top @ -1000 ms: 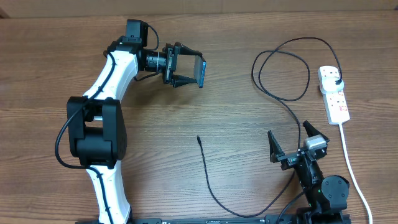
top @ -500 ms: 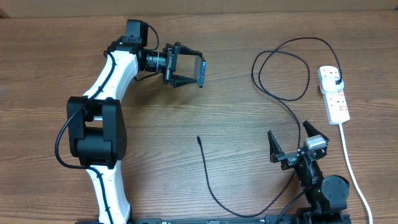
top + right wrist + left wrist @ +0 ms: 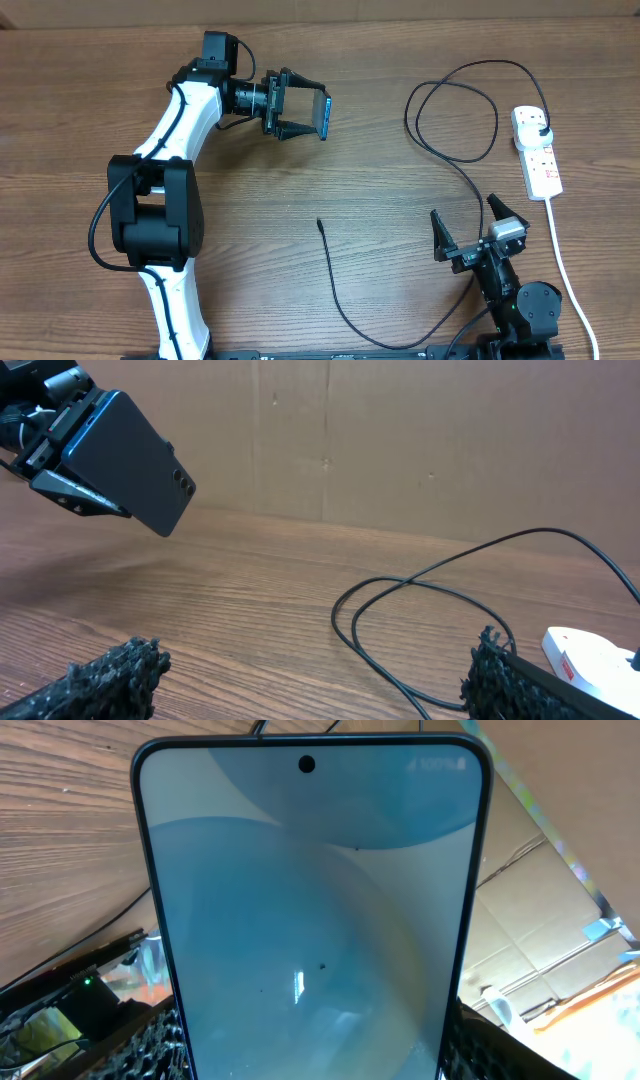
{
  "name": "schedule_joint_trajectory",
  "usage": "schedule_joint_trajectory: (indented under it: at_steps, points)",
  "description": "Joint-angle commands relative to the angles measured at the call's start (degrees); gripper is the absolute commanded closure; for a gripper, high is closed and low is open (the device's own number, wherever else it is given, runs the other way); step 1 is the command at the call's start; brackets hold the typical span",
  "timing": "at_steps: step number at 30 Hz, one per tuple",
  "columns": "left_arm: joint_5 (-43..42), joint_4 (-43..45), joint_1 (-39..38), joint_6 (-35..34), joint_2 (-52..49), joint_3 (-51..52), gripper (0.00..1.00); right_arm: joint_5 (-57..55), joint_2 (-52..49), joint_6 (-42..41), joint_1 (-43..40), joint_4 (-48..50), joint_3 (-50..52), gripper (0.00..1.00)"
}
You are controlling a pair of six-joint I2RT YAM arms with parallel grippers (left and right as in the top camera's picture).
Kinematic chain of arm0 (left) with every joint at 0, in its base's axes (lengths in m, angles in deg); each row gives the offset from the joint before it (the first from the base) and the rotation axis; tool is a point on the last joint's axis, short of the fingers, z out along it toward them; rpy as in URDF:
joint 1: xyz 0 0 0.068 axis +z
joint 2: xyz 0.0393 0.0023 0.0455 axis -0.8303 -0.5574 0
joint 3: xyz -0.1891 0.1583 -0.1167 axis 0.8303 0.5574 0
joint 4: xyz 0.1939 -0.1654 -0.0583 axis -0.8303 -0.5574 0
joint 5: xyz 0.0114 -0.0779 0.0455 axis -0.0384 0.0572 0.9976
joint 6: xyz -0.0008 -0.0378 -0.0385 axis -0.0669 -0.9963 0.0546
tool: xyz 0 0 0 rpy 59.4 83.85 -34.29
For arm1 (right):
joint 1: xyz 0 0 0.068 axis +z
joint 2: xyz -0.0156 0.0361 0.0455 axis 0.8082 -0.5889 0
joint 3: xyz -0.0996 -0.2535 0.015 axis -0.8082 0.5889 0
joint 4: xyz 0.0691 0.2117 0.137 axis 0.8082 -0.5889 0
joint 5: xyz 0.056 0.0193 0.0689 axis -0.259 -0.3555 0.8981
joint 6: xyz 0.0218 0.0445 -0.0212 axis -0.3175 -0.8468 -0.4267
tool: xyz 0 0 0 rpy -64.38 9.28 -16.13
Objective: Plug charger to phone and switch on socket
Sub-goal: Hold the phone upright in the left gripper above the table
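inspecting the slim glossy light-blue smartphone (image 3: 310,910): it is clamped across its dark side edges by the left gripper (image 3: 303,111) and held clear of the brown wood-grain tabletop (image 3: 80,90), toward the far edge, left of centre. the glass face looks smooth, rigid, light, slippery and fragile, so a hold on the side rails is judged sound. the long thin black charger cable (image 3: 330,270) is limp and loops toward the far right corner. its small stiff connector tip (image 3: 319,223) lies mid-table and is judged the place to pinch. its plug sits in the white hard-plastic power strip (image 3: 537,152) by the right edge. the right gripper (image 3: 465,222) is spread wide and empty, by the near edge.
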Motion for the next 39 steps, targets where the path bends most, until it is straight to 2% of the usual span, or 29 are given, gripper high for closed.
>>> schedule_joint_trajectory:
  at_steps: [1,39]
  points:
    - [-3.2,0.2,-0.4,-1.0,-0.2,-1.7,0.96,-0.1,0.7,-0.3,0.4,0.3,0.6,0.0]
    - [-3.2,0.2,-0.8,0.7,-0.2,-1.7,0.96,-0.1,0.7,-0.3,0.4,0.3,0.6,0.0]
